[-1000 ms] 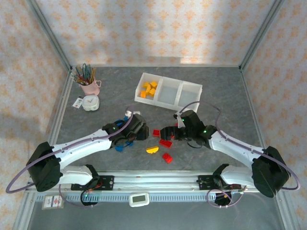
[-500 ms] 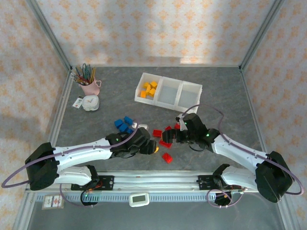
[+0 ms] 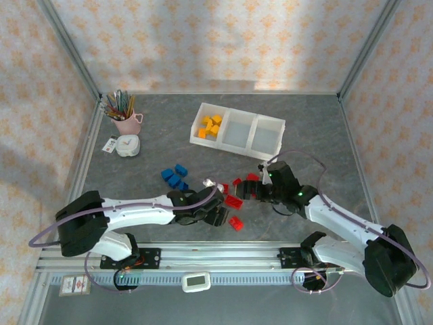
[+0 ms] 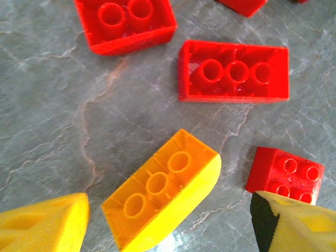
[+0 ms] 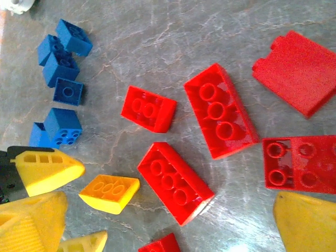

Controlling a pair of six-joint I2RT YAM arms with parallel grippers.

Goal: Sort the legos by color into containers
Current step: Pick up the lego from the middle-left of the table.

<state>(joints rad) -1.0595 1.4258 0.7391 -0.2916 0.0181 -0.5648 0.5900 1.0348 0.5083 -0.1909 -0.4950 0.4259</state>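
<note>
The yellow brick point(image 4: 163, 191) is found on the table point(image 4: 52, 105), between the spread fingers of the left gripper point(image 4: 168, 220). The gripper should be turned to match the brick's slant, then lowered. The right gripper point(image 5: 168, 231) is spread over red bricks point(image 5: 218, 110).

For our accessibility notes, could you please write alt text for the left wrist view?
A yellow-orange curved lego lies underside up on the grey table, between the two yellow fingertips of the open left pincer, touching neither. Red legos lie beyond it, mostly underside up; a small red lego, studs up, sits close to a fingertip.
</note>
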